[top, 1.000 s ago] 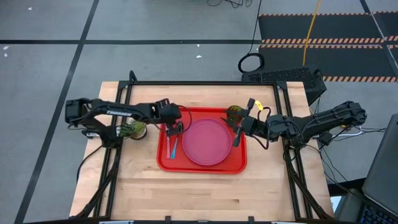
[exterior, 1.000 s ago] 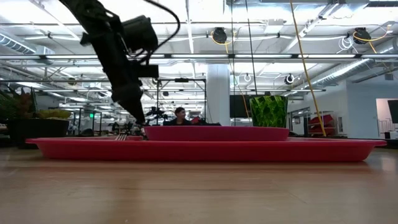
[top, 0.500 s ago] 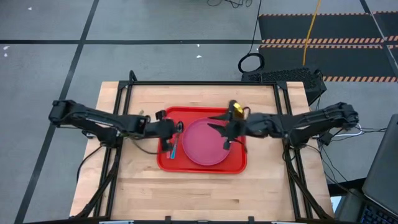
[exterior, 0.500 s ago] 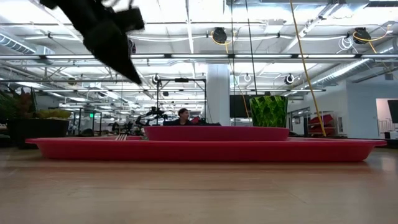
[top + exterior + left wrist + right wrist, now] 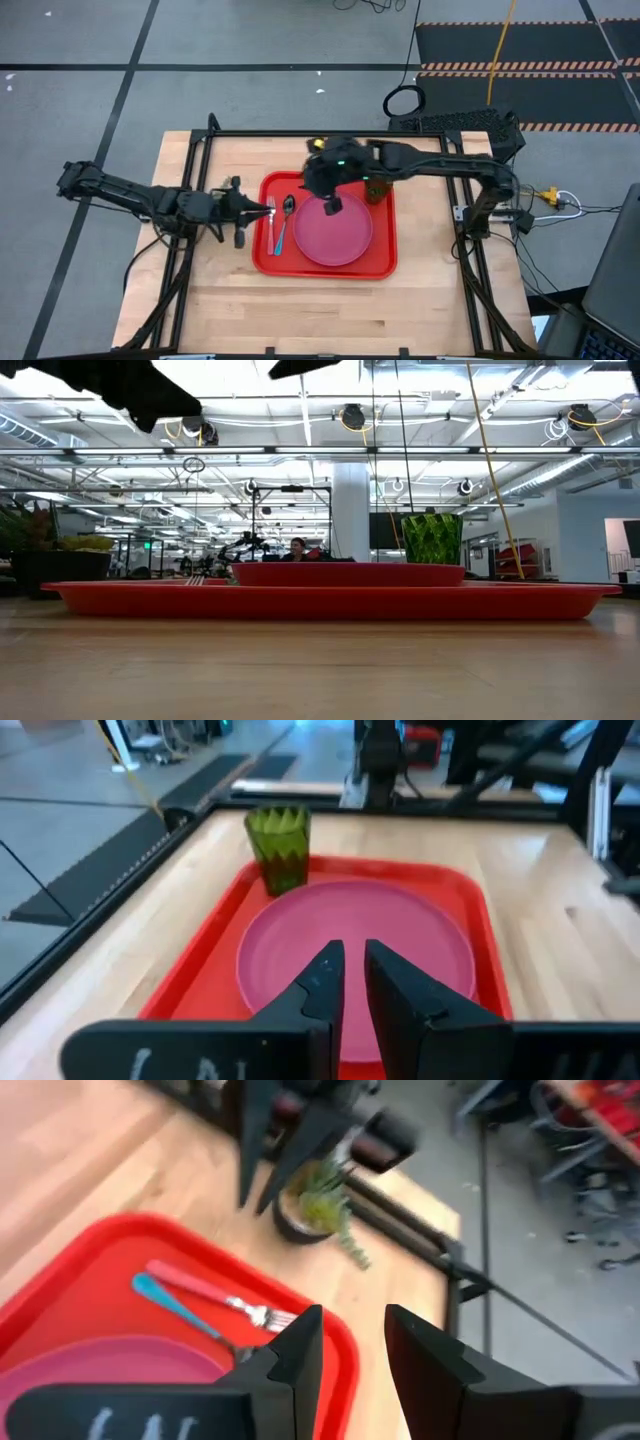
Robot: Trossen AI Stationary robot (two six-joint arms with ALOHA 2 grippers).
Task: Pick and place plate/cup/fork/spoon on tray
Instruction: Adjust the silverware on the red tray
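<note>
on the tray (image 5: pixel 384 262), plate (image 5: pixel 333 231) beyond left jaws

The left claw (image 5: pixel 352 982) fills the lower middle of the frame, its two dark fingers (image 5: pixel 322 982) standing a narrow gap apart with nothing between them. Behind them the pink plate (image 5: pixel 380 935) lies in the centre on the red tray (image 5: pixel 480 915). The green cup (image 5: pixel 278 848) stands upright at the upper left, at the plate's far edge on the tray. Light wooden desk (image 5: pixel 560 930) spreads to the right, with dark frame bars across the top
</note>
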